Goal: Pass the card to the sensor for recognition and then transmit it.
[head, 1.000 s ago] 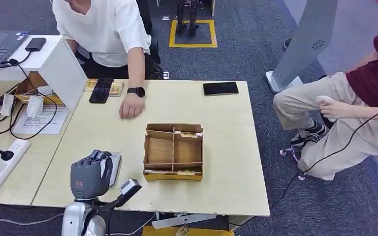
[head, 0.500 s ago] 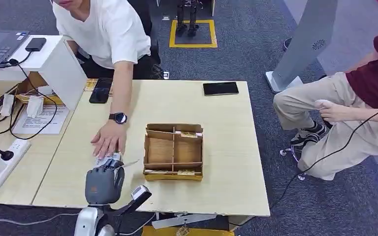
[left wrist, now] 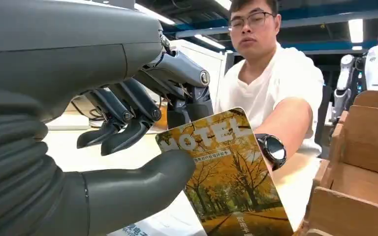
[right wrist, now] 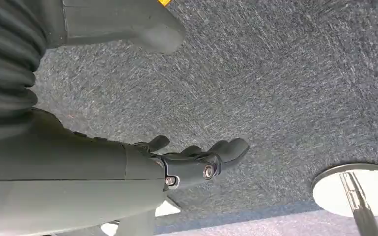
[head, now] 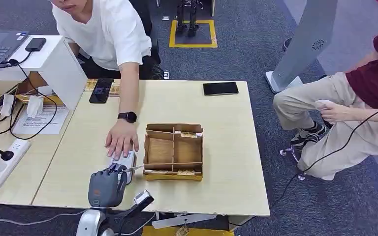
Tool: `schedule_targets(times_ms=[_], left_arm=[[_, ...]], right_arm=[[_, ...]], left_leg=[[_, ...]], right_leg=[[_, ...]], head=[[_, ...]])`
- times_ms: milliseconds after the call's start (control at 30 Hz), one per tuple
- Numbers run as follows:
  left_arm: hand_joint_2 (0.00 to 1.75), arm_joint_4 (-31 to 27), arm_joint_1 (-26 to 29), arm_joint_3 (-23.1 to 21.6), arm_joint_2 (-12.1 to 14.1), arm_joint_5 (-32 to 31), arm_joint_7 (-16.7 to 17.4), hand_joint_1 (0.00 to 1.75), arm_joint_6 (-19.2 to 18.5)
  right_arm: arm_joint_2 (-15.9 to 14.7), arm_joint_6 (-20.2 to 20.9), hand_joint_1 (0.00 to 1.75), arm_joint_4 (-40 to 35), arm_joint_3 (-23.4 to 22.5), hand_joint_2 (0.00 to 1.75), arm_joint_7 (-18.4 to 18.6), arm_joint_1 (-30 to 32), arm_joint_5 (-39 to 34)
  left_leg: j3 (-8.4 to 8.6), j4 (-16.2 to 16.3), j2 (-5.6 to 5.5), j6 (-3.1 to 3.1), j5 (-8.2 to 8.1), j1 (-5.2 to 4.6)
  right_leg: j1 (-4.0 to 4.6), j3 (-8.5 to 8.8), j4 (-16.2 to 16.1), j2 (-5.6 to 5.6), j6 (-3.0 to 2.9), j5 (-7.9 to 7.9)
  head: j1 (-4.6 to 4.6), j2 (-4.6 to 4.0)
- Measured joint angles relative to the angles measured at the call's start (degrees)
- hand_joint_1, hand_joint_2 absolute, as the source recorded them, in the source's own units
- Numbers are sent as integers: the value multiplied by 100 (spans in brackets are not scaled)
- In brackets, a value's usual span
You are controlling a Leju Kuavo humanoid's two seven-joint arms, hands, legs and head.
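My left hand (head: 107,188) hovers over the table's near edge, left of the cardboard box (head: 173,151). It pinches a card (left wrist: 226,182) printed with yellow autumn trees and "MOTEL" between the thumb (left wrist: 142,182) and the fingers (left wrist: 128,130). From the head view the card (head: 134,168) shows as a thin edge pointing at the box. Just beyond my hand lies the white sensor (head: 127,160), and a person's hand (head: 122,142) with a watch rests on it. My right hand (right wrist: 192,160) hangs over the carpet, holding nothing, fingers loosely apart.
The box (left wrist: 359,172) has several compartments with cards along its edges. A black phone (head: 220,88) lies at the table's far right, another phone (head: 101,90) far left. A power strip (head: 0,162) and cables lie left. A seated person (head: 354,113) is on the right.
The person reached across the table and laid a hand on the white sensor, which now lies closer to the box. My left hand shifted right and nearer the table edge with the card.
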Motion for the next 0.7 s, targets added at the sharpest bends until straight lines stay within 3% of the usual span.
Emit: schedule_targets(times_ms=[200,267,333,433,700], left_arm=[[175,-177,63,42,-72,164,-282,175,4],[175,-289,82,142,-164,247,-562,175,7],[175,-464,92,388,-341,407,-1127,175,7],[175,-895,103,881,-553,1046,-1686,175,9],[175,-1535,151,1392,-595,1594,-1880,175,7]], right_arm=[[2,0,0,-9,0,175,7,1,11],[4,0,0,-13,0,175,9,2,44],[9,0,0,-26,-4,175,20,1,70],[35,0,0,-85,-37,175,26,-2,179],[90,0,0,-195,-151,175,42,-10,289]], left_leg=[[-1,0,-1,0,0,0],[-1,0,-1,0,0,0],[-2,0,-1,0,0,0],[3,0,8,0,0,0],[4,-1,7,-1,0,3]], right_leg=[[0,0,0,-2,0,0],[0,1,0,-2,0,0],[0,1,0,-2,0,0],[0,0,0,5,0,0],[4,0,0,4,-2,-1]], head=[[0,0],[2,0],[0,0],[9,0],[-2,0]])
